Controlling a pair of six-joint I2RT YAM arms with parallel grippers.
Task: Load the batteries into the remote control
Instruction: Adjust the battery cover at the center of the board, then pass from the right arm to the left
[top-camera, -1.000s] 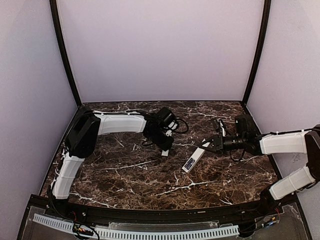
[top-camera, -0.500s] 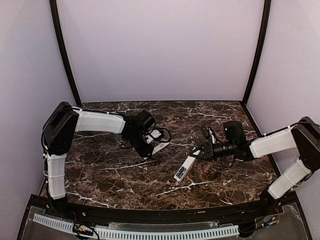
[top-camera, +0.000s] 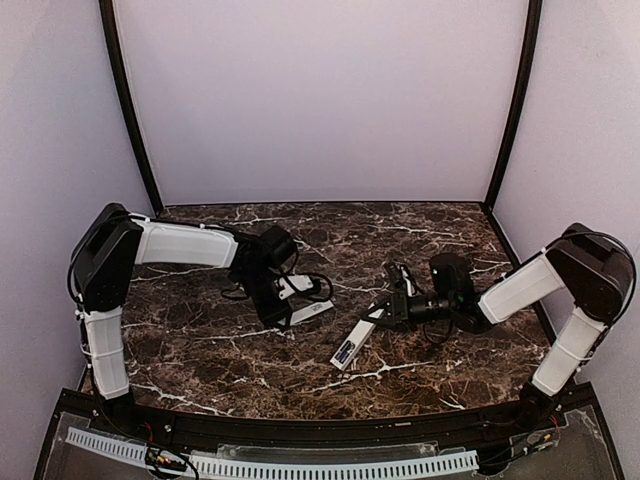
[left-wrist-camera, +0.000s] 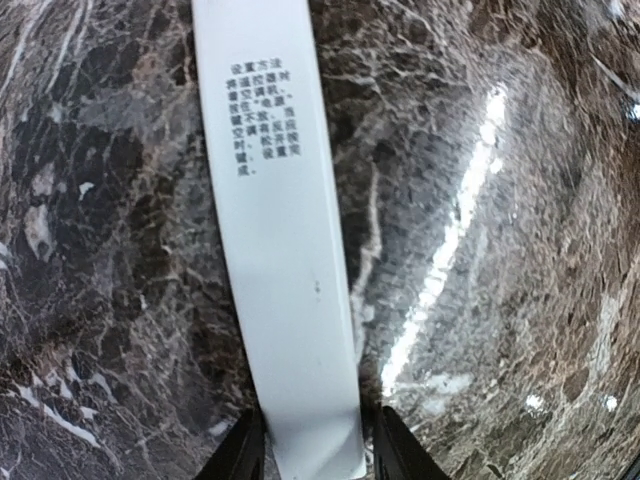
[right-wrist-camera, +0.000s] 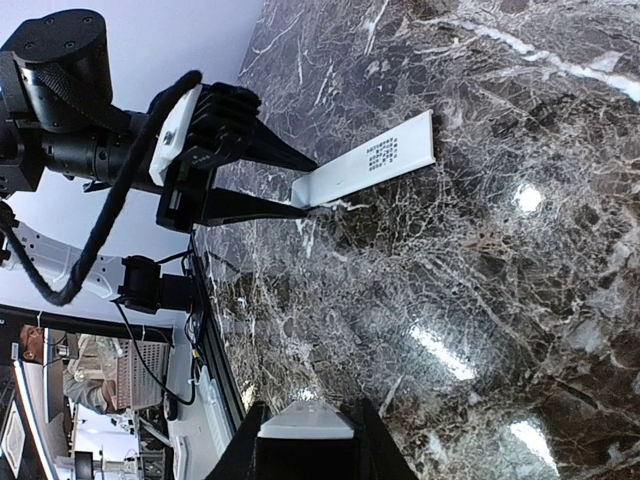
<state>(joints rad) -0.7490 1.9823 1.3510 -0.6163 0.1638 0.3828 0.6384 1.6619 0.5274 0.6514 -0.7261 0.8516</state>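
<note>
Presently: two white pieces, one pinched in the right gripper, the other loose between the left gripper's fingers, over a dark marble table (top-camera: 230, 370).
Item 1, nearest: remote control (top-camera: 354, 342), a slim white bar with a dark patch at its near end, slanting toward the near-left. Its far end is clamped between the fingers of the right gripper (top-camera: 382, 318) (whether the near end touches the marble cannot be told). Item 2, slightly further back and to the left: a short flat white cover (top-camera: 312, 312) with a block of printed characters on its face. One end lies loose between the fingers of the left gripper (top-camera: 288, 312); the other end points right, toward the remote control, near it but apart.
</note>
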